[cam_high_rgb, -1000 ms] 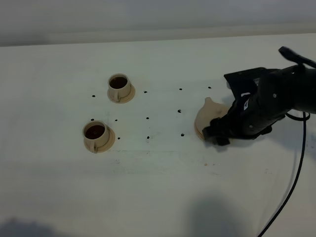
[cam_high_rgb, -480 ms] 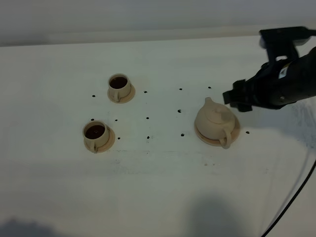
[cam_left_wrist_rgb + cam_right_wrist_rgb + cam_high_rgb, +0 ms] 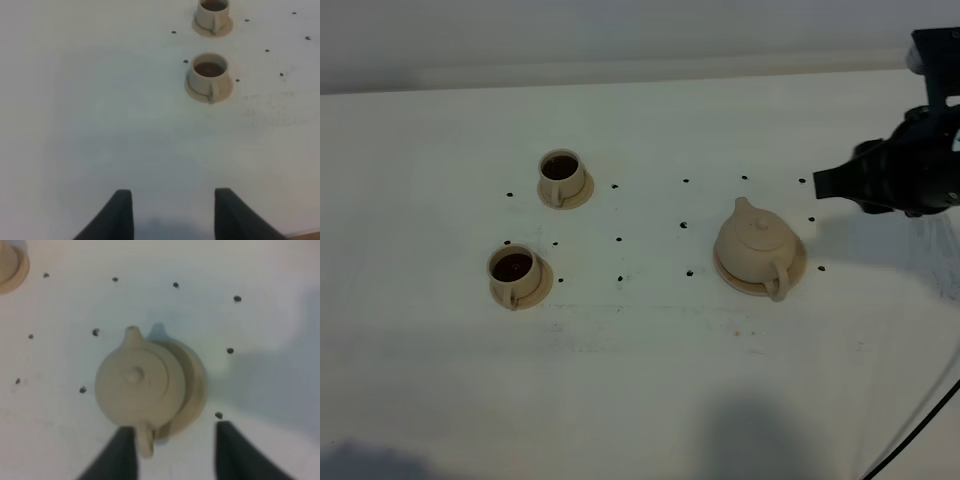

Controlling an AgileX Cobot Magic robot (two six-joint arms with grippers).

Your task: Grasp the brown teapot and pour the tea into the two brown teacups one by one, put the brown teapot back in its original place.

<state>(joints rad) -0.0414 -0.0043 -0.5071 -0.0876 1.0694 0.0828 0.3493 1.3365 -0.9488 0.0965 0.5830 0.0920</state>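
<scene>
We see the brown teapot (image 3: 757,250) sitting upright on its flat round saucer (image 3: 799,262), lid on, spout toward the far side of the desk (image 3: 640,380) and loop handle toward the near edge. In the right wrist view the teapot (image 3: 135,385) sits toward one side of the saucer (image 3: 192,387), so a crescent of the disc shows beside it.

Well to the left of the teapot stand the two brown teacups, each on its own small saucer and each holding dark liquid: the far cup (image 3: 561,176) and the near cup (image 3: 514,274), which also appear in the left wrist view (image 3: 213,14) (image 3: 208,76). Small dark dots (image 3: 619,241) mark the desk between the cups and the teapot.

The right pincer (image 3: 826,186) hovers to the right of the teapot and slightly beyond it, clear of it; its fingers (image 3: 227,452) are spread with nothing between them. The left pincer (image 3: 172,215) hangs over bare desk, well apart from the near cup, its fingers (image 3: 121,212) likewise spread and empty.
</scene>
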